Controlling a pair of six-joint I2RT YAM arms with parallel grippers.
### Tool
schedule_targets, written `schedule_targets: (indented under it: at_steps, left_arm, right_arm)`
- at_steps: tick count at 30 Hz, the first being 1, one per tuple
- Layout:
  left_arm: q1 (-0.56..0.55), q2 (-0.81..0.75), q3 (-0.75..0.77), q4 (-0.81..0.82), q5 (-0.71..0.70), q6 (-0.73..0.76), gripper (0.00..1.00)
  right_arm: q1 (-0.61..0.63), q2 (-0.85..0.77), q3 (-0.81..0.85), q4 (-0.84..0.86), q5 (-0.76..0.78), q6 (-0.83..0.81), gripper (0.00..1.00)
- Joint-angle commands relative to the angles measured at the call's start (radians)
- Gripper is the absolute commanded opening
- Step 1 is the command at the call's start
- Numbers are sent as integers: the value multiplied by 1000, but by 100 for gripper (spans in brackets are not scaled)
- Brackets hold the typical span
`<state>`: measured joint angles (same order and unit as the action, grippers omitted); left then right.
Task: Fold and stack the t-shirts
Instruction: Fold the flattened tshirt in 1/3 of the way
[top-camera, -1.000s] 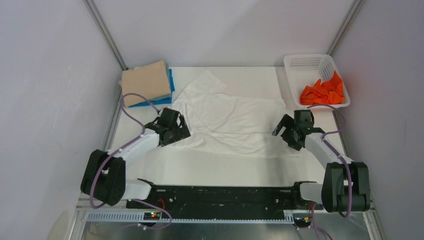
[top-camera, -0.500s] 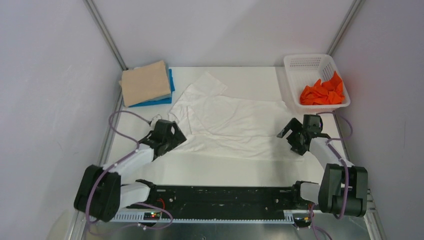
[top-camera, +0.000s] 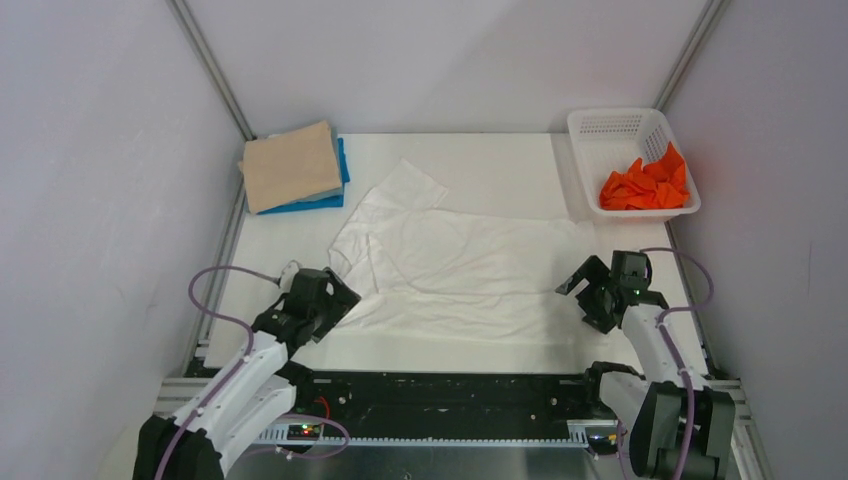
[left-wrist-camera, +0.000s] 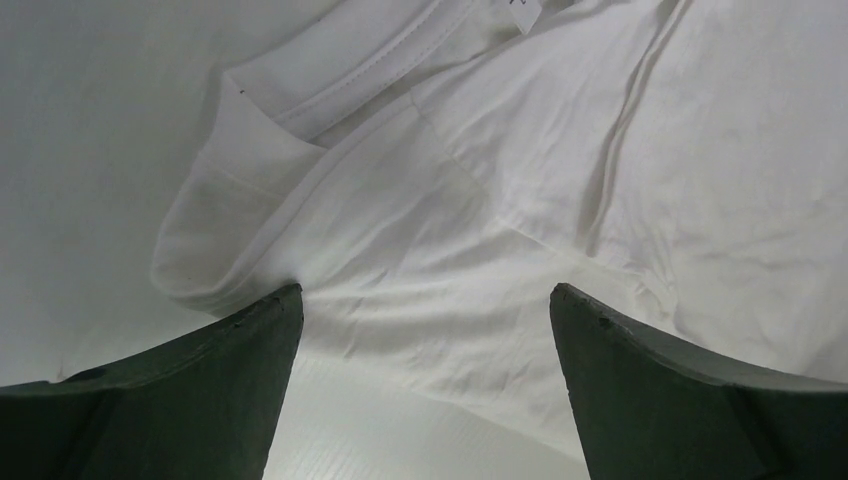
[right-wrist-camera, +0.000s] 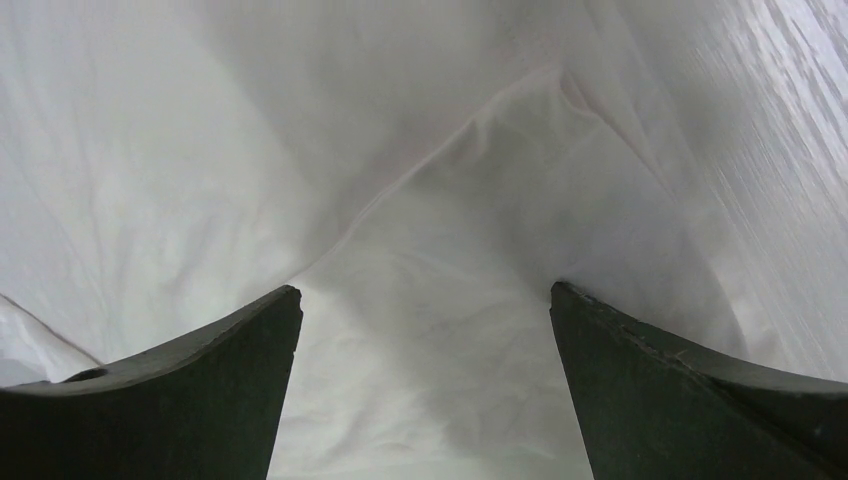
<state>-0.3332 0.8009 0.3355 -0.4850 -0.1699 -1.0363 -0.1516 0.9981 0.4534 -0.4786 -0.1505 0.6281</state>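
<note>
Fabric of the white t-shirt (top-camera: 460, 270) is spread flat but wrinkled across the middle of the table (top-camera: 500, 150), laid sideways with the collar end toward the left and one sleeve angled to the far left. The beige t-shirt (top-camera: 292, 165) is folded and stacked on the blue t-shirt (top-camera: 338, 190) at the far left corner of the table; only a blue edge is shown along the right and near sides of the stack. The orange t-shirt (top-camera: 645, 185) is bunched up inside the white lattice basket (top-camera: 610, 125) at the far right corner, well apart from the white one. The left gripper (top-camera: 335, 298) is placed low at the near left corner of the white t-shirt, fingers spread wide, nothing clamped between them. In the left wrist view a sleeve hem, the collar seam and a small label are seen ahead of the fingers, and the left finger tip is lined up with the rolled sleeve edge; whether it is touched cannot be told. The right gripper (top-camera: 588, 300) is placed at the near right edge of the same shirt, also spread wide, nothing held. In the right wrist view only creased white cloth is seen between and beyond the dark fingers, with bare table surface at the far right; contact with the cloth cannot be told. Both arms are bent low near the table's near edge.
</note>
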Motion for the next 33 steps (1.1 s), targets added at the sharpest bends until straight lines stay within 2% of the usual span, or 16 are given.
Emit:
schedule_targets:
  at_steps: [1, 5, 12, 18, 21, 25, 29, 33]
  left_arm:
    - [-3, -67, -50, -232, 46, -89, 100]
    - [-57, -166, 29, -452, -86, -169, 100]
    - [-115, -230, 5, -530, -77, -243, 100]
    - [-303, -222, 212, -623, -245, -296, 100]
    - [-326, -123, 346, -615, -312, -242, 100]
    - [-344, 33, 452, -551, -334, -144, 100]
    - [-350, 151, 437, -385, -244, -49, 100]
    - [-350, 237, 391, -237, -174, -25, 98]
  right_arm:
    - [-6, -70, -46, -136, 33, 37, 99]
    - [-6, -172, -48, -171, 59, 69, 99]
    - [-5, -263, -31, -215, 1, 69, 99]
    - [21, -363, -2, -218, 0, 90, 97]
    - [101, -422, 8, -170, 23, 121, 96]
    - [298, -412, 37, -165, 174, 135, 96]
    - [417, -340, 33, -148, 214, 139, 96]
    - [446, -267, 12, -117, 217, 134, 97]
